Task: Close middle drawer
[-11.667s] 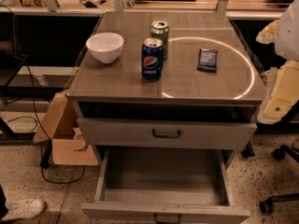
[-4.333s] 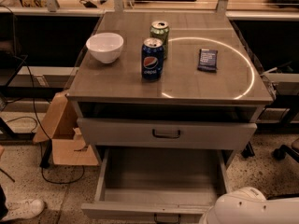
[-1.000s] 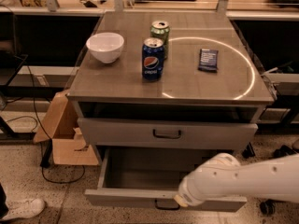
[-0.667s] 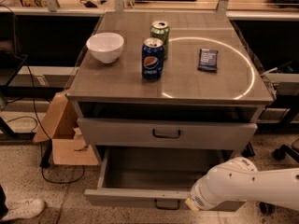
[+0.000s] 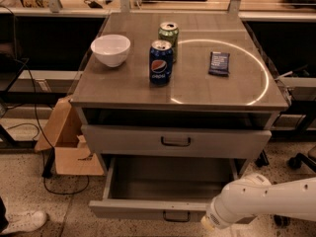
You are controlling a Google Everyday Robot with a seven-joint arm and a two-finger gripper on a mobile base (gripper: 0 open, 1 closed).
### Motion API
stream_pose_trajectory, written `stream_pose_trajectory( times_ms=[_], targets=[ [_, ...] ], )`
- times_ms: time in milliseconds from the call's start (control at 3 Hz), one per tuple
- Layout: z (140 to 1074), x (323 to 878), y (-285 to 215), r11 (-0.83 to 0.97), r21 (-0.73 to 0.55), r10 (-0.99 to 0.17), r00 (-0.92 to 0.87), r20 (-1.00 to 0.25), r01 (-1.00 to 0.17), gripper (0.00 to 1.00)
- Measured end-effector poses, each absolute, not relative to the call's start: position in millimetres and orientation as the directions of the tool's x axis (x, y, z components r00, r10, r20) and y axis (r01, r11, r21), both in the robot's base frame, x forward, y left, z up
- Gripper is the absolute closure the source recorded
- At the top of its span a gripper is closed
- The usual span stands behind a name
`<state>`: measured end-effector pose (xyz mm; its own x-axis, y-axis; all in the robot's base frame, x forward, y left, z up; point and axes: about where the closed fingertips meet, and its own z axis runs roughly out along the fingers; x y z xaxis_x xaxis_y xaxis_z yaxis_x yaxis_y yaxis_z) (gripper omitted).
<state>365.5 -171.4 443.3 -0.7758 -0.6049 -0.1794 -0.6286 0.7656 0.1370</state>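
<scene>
The middle drawer (image 5: 143,209) stands pulled out under the cabinet. Its front panel is low and grey, with a small dark loop handle (image 5: 176,216) at the centre, and its long grey tray (image 5: 168,179) looks empty. My white arm comes in from the lower right. My gripper (image 5: 211,221) is at the arm's end, against the right part of the drawer's front panel, to the right of the handle. The arm's rounded end hides the spot where they meet.
Above it, the drawer with the taller front (image 5: 123,141) is closed. The cabinet top (image 5: 197,90) holds a white bowl (image 5: 110,49), a Pepsi can (image 5: 160,62), a green can (image 5: 168,33) and a dark packet (image 5: 219,63). A cardboard box (image 5: 69,142) and cables lie on the floor to the left.
My arm has come down from the upper right to the drawer front, then shifted slightly right and down. The drawer front sits a little further in than at the start.
</scene>
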Motion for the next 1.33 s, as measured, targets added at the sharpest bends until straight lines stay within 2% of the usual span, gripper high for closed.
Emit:
stream_pose_trajectory(
  times_ms=[333, 1000, 1333],
  targets=[
    [408, 356, -192, 0.796, 0.153, -0.572, -0.811, -0.127, -0.586, 1.0],
    [383, 364, -196, 0.816, 0.163, -0.538, -0.832, -0.135, -0.555, 1.0],
    [396, 395, -156, 0.782, 0.164, -0.563, -0.794, -0.23, -0.602, 1.0]
  ],
)
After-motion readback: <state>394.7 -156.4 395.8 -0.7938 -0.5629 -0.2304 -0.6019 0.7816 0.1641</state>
